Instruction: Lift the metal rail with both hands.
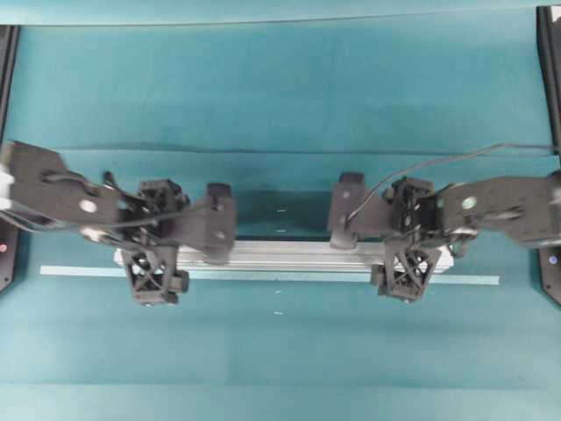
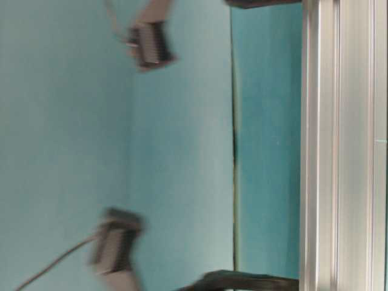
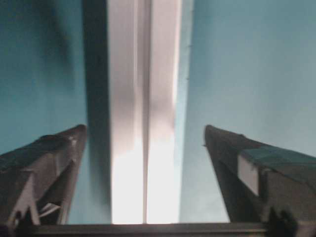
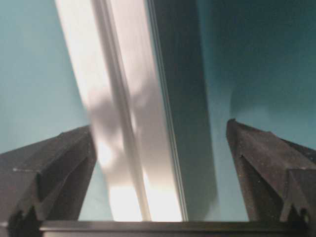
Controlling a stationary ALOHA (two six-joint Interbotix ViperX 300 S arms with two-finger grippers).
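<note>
The metal rail (image 1: 289, 254) lies lengthwise across the middle of the teal table. My left gripper (image 1: 156, 241) is open and straddles the rail near its left end, one finger on each side. My right gripper (image 1: 410, 239) is open and straddles it near its right end. In the left wrist view the rail (image 3: 143, 123) runs between the spread fingers (image 3: 47, 163) of the left gripper (image 3: 144, 127), with a gap on each side. In the right wrist view the rail (image 4: 113, 98) runs between the right gripper's (image 4: 160, 124) fingers (image 4: 256, 158), nearer the left one. The rail also fills the right side of the table-level view (image 2: 339, 145).
A thin pale tape strip (image 1: 79, 271) lies on the table just in front of the rail and reaches past both its ends. Black frame posts stand at the left edge (image 1: 7, 70) and the right edge (image 1: 550, 53). A seam (image 1: 280, 151) crosses the table behind the arms.
</note>
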